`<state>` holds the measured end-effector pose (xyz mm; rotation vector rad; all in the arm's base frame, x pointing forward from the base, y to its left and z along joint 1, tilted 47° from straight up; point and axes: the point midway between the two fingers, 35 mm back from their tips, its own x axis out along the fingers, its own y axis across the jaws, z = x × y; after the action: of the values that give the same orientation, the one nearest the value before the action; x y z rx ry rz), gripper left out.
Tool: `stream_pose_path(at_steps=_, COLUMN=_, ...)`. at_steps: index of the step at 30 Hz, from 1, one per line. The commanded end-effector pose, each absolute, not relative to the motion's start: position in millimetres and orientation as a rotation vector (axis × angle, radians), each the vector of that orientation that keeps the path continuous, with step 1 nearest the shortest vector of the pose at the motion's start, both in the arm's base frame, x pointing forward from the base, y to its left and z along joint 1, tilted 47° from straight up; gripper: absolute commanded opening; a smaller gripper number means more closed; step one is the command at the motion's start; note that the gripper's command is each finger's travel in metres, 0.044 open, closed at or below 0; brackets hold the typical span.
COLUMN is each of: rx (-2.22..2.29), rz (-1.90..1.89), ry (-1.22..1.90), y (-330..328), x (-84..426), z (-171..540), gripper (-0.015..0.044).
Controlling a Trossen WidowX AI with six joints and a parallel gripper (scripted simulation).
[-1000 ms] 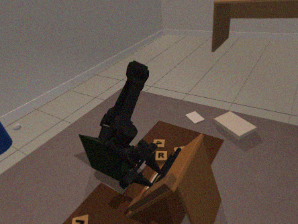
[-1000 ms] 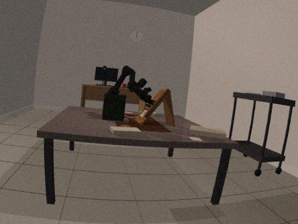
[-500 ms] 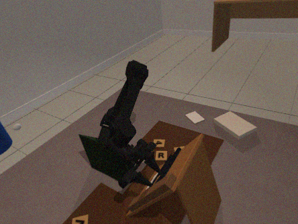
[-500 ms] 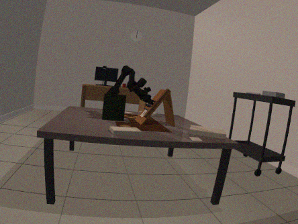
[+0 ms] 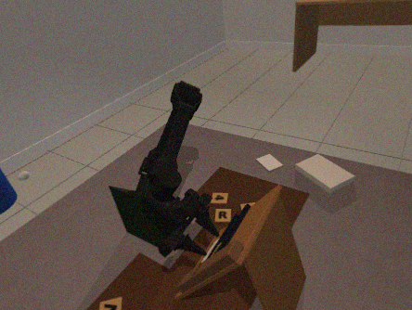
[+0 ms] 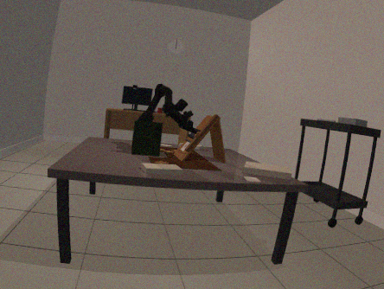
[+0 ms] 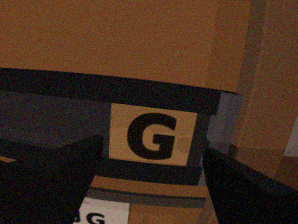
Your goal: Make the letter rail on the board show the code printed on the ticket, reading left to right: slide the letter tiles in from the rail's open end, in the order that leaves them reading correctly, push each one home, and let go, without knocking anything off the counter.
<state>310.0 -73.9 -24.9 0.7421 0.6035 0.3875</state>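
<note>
The slanted wooden board (image 5: 265,204) (image 6: 200,142) (image 7: 110,40) carries the black letter rail (image 5: 236,226) (image 7: 160,94). A G tile (image 7: 118,122) sits upright between the rail's two black strips, near the rail's right end in the wrist view. My gripper (image 5: 212,245) (image 6: 194,131) (image 7: 154,149) is open, its fingers on either side of the G tile with small gaps. The ticket (image 7: 117,206) shows a G and part of another character; the rest is hidden. A 4 tile (image 5: 219,198), an R tile (image 5: 223,215) and a 7 tile (image 5: 114,302) lie off the rail. Another tile is mostly hidden behind the board.
A dark green panel (image 5: 135,215) (image 6: 147,138) stands by the arm's base. A pale block (image 5: 325,172) and a small white card (image 5: 269,162) lie on the table beyond the board. Another pale block (image 6: 162,169) lies near the table edge in the exterior view.
</note>
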Motion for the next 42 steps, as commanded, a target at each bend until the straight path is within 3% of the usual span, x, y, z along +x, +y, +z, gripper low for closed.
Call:
stream_pose_path(at_steps=1, rx=0.740, rz=0.391, ry=0.600, y=-76, x=308, z=-24, gripper=0.0295)
stream_pose_path(at_steps=42, rx=0.739, rz=0.390, ry=0.602, y=-88, x=291, z=-16, gripper=0.0295)
